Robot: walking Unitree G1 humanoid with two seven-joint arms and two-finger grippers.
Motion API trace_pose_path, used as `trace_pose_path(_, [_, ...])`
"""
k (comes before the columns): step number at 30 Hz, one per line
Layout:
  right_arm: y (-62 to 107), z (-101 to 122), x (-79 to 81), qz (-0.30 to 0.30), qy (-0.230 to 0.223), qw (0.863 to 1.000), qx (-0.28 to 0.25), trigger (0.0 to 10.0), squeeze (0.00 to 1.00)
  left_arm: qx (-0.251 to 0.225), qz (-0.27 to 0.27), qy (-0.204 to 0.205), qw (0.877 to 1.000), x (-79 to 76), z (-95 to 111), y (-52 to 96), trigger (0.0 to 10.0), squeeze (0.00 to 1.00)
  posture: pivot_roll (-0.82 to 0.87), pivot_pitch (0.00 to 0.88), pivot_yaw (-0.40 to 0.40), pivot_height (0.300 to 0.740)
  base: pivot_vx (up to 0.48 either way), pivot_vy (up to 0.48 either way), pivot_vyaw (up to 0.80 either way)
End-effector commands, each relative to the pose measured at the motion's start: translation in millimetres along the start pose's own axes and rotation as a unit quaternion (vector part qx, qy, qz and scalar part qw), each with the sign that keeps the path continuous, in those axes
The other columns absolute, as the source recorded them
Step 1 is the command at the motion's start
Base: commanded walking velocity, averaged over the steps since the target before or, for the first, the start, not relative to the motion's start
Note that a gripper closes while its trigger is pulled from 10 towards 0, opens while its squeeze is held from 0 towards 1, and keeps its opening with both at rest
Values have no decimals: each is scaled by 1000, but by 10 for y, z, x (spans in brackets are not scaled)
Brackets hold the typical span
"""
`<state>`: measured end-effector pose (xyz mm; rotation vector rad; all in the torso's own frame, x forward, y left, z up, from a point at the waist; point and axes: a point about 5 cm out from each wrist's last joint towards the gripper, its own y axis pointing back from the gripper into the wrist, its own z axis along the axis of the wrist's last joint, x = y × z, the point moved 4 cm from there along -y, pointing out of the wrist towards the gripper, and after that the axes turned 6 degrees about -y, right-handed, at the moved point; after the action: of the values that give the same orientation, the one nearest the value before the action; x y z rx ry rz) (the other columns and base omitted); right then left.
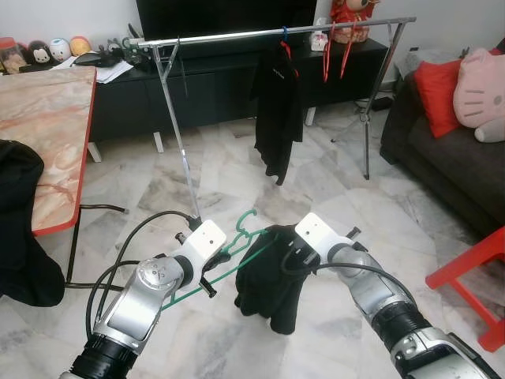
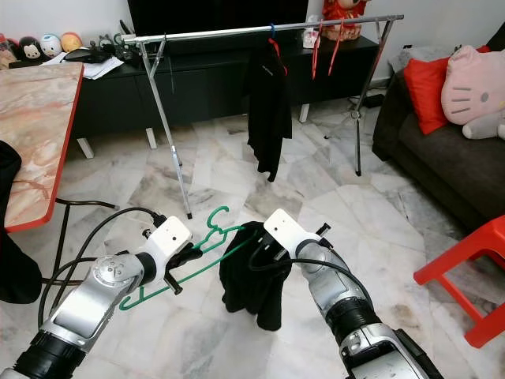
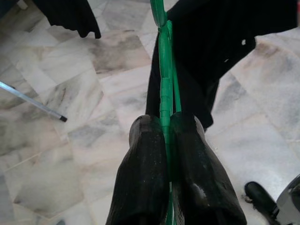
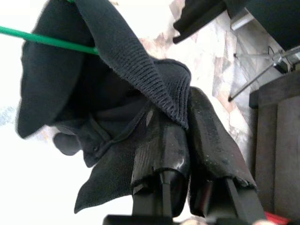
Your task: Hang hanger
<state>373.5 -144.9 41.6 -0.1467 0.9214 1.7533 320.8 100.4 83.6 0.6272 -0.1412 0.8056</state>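
I hold a green hanger (image 1: 237,237) low over the marble floor, its hook pointing up. My left gripper (image 3: 168,123) is shut on the hanger's upper arm. A black garment (image 1: 268,276) droops from the hanger's right end. My right gripper (image 4: 185,117) is shut on a ribbed edge of that black garment (image 4: 117,84). Ahead stands a silver clothes rail (image 1: 260,33) with a black top (image 1: 278,110) and red hangers (image 1: 335,51) on it.
A marble-look table with a red edge (image 1: 47,126) stands at the left, with dark cloth (image 1: 20,229) draped over it. A dark sofa (image 1: 450,150) with red and pink cushions stands at the right. A red stool (image 1: 473,276) stands at the lower right. A black TV bench (image 1: 213,79) runs behind the rail.
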Motion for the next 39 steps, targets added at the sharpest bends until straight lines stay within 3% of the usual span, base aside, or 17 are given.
trace_pose_path(1, [-6,121,-43,-3,-5,1000,-20,10000,0,-16,2,0,1000,13,72,5,10000,0,5,0,-63,740,0,0,0])
trace_pose_path(12, [10,307,88,20,-2,999,-49,10000,0,-44,-40,24,998,-160,172,-47,10000,0,5,0,-63,740,0,0,0])
trace_pose_path(18, [3,272,-44,5,3,999,-49,10000,0,-50,-126,15,991,-413,160,47,10000,0,4,0,-62,740,0,0,0])
trace_pose_path(21, [5,243,-119,-5,3,999,-44,10000,0,-45,-141,12,989,-450,124,81,10000,0,4,0,-62,740,0,0,0])
trace_pose_path(27, [4,227,-194,-11,9,999,-39,10000,0,-44,-145,5,988,-444,112,92,10000,0,6,0,-63,740,0,0,0])
trace_pose_path(39, [18,313,-65,6,4,999,-51,10000,0,-37,-64,7,997,-247,166,-38,10000,0,2,0,-62,740,0,0,0])
